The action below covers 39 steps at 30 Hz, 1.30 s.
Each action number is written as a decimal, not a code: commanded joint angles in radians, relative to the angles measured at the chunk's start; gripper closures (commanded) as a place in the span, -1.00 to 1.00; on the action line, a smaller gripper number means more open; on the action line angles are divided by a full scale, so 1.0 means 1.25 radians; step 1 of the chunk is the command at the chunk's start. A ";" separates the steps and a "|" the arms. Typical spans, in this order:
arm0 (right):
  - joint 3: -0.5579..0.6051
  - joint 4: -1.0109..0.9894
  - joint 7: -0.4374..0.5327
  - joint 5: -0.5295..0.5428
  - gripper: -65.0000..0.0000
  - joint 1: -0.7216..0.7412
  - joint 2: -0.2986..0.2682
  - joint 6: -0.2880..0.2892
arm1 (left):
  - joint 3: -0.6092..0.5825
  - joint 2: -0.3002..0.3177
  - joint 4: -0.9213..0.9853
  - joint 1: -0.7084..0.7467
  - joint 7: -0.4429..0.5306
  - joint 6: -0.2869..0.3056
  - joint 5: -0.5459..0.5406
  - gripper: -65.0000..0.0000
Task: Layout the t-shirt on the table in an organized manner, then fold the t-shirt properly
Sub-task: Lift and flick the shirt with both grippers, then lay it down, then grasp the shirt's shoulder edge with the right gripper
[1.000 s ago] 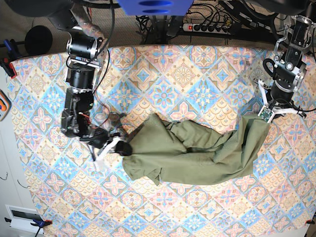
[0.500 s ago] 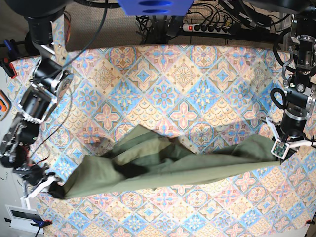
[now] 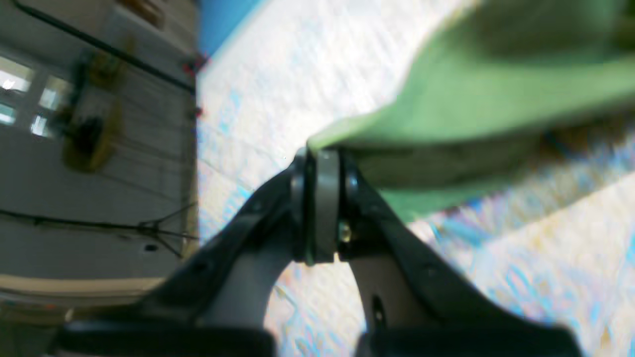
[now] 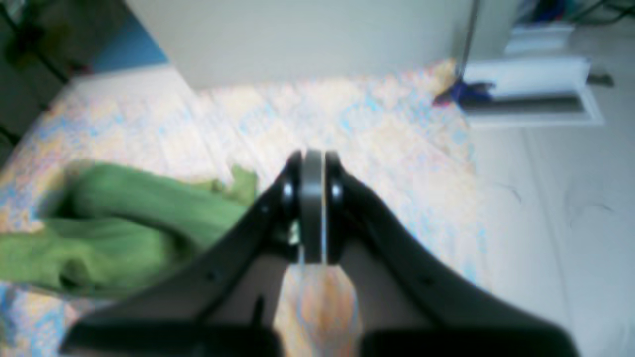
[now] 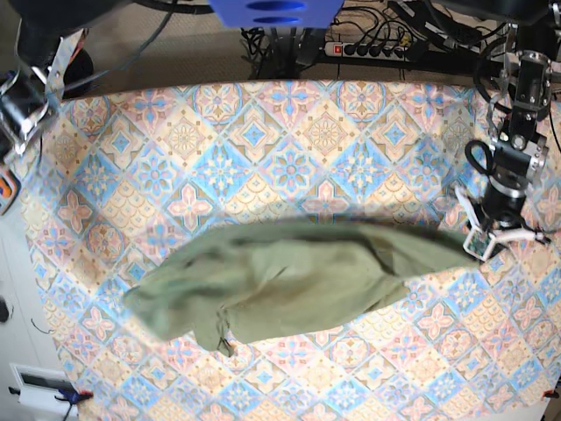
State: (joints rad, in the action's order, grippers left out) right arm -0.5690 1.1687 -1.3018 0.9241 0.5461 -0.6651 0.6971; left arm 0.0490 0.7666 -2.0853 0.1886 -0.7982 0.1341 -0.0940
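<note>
While the left gripper (image 3: pixel 322 158) keeps its jaws pressed together on a corner of the t-shirt (image 5: pixel 289 281), the cloth runs away from it in a long stretched band. Seen from the base view, this gripper (image 5: pixel 478 248) stands near the right edge of the table (image 5: pixel 289 132), and the olive-green shirt reaches from it across the middle of the patterned cloth toward the left, where it becomes wider and ends in a loose, rumpled edge lying on the table. The shirt is bunched along its length, not spread flat. The right gripper (image 4: pixel 312 158) has its jaws pressed together too, but nothing is between them; in its wrist view the shirt (image 4: pixel 124 223) lies to the side of it, apart from the fingers. In the base view the right arm (image 5: pixel 26 88) is at the top left corner, well apart from the shirt.
</note>
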 commanded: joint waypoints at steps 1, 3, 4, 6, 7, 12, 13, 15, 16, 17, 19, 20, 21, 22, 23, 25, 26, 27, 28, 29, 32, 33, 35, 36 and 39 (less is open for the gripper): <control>-0.008 0.029 0.001 0.019 0.98 -0.024 -0.020 0.001 | 0.007 0.015 -0.014 0.019 0.019 -0.006 0.006 1.00; -0.019 0.064 -0.004 0.021 0.98 -0.112 -0.023 0.001 | 0.007 0.016 -0.014 0.074 0.049 -0.006 0.006 1.00; -0.019 0.078 -0.004 0.021 0.98 -0.153 -0.023 0.001 | 0.007 0.016 -0.014 0.100 0.065 -0.006 0.007 1.00; -0.018 0.108 -0.003 0.020 0.98 -0.231 -0.021 0.001 | 0.007 0.016 -0.013 0.143 0.084 -0.005 0.012 1.00; -0.018 0.125 -0.001 0.020 0.98 -0.277 -0.021 0.001 | 0.007 0.016 -0.013 0.158 0.086 -0.005 0.012 1.00; 0.016 0.255 0.015 0.019 0.98 -0.398 0.066 0.001 | 0.007 0.012 -0.013 0.213 0.086 -0.006 0.013 1.00; 0.041 0.278 0.023 0.009 0.98 -0.402 0.086 0.001 | 0.007 0.011 -0.012 0.214 0.086 -0.006 0.013 1.00; 0.108 0.340 0.051 -0.040 0.97 -0.402 0.112 0.001 | -0.001 0.010 -0.012 0.213 0.086 -0.006 0.013 1.00; 0.146 0.369 0.071 -0.083 0.97 -0.404 0.119 0.001 | -0.014 0.010 -0.012 0.211 0.084 -0.006 0.014 1.00; 0.181 0.413 0.091 -0.129 0.95 -0.404 0.126 0.001 | -0.020 0.010 -0.012 0.212 0.084 -0.006 0.014 1.00; 0.237 0.492 0.121 -0.222 0.84 -0.404 0.144 0.001 | -0.025 0.010 -0.012 0.220 0.084 -0.006 0.014 1.00; 0.261 0.520 0.132 -0.270 0.77 -0.401 0.157 0.001 | -0.021 0.010 -0.012 0.233 0.084 -0.006 0.014 1.00; 0.289 0.536 0.142 -0.334 0.67 -0.399 0.178 0.001 | -0.020 0.010 -0.012 0.239 0.084 -0.006 0.014 1.00; 0.316 0.537 0.155 -0.396 0.57 -0.399 0.203 0.001 | -0.021 0.010 -0.012 0.239 0.084 -0.006 0.014 1.00; 0.342 0.537 0.167 -0.456 0.47 -0.399 0.226 0.001 | -0.024 0.008 -0.012 0.238 0.084 -0.006 0.014 1.00; 0.391 0.548 0.196 -0.544 0.31 -0.404 0.264 0.001 | -0.026 0.008 -0.012 0.239 0.084 -0.006 0.014 1.00; 0.419 0.563 0.210 -0.572 0.25 -0.404 0.279 0.001 | -0.026 0.006 -0.010 0.242 0.084 -0.006 0.014 1.00; 0.448 0.573 0.222 -0.591 0.21 -0.406 0.291 0.001 | -0.025 -0.004 -0.010 0.244 0.084 -0.006 0.014 1.00; 0.475 0.575 0.232 -0.602 0.20 -0.404 0.299 0.001 | -0.021 -0.011 -0.010 0.245 0.084 -0.006 0.016 1.00; 0.495 0.572 0.243 -0.610 0.20 -0.401 0.307 0.001 | -0.021 -0.014 -0.010 0.245 0.084 -0.006 0.016 1.00; 0.545 0.563 0.283 -0.669 0.20 -0.387 0.336 0.001 | -0.021 -0.014 -0.010 0.245 0.084 -0.006 0.016 1.00; 0.559 0.557 0.296 -0.702 0.20 -0.379 0.342 0.001 | -0.024 -0.014 -0.010 0.245 0.084 -0.006 0.016 1.00; 0.593 0.535 0.318 -0.764 0.20 -0.358 0.345 0.001 | -0.026 -0.015 -0.010 0.245 0.084 -0.006 0.016 1.00; 0.613 0.525 0.329 -0.793 0.20 -0.348 0.345 0.001 | -0.026 -0.015 -0.010 0.245 0.084 -0.007 0.016 1.00; 0.655 0.491 0.372 -0.850 0.20 -0.328 0.345 0.001 | -0.021 -0.031 -0.010 0.244 0.084 -0.007 0.016 1.00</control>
State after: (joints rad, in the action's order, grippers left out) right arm 0.2516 1.7733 -0.8433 -0.1394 0.1223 -0.2295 0.6991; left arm 0.0105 0.7143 -2.0857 0.4980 -0.7101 0.1352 -0.0792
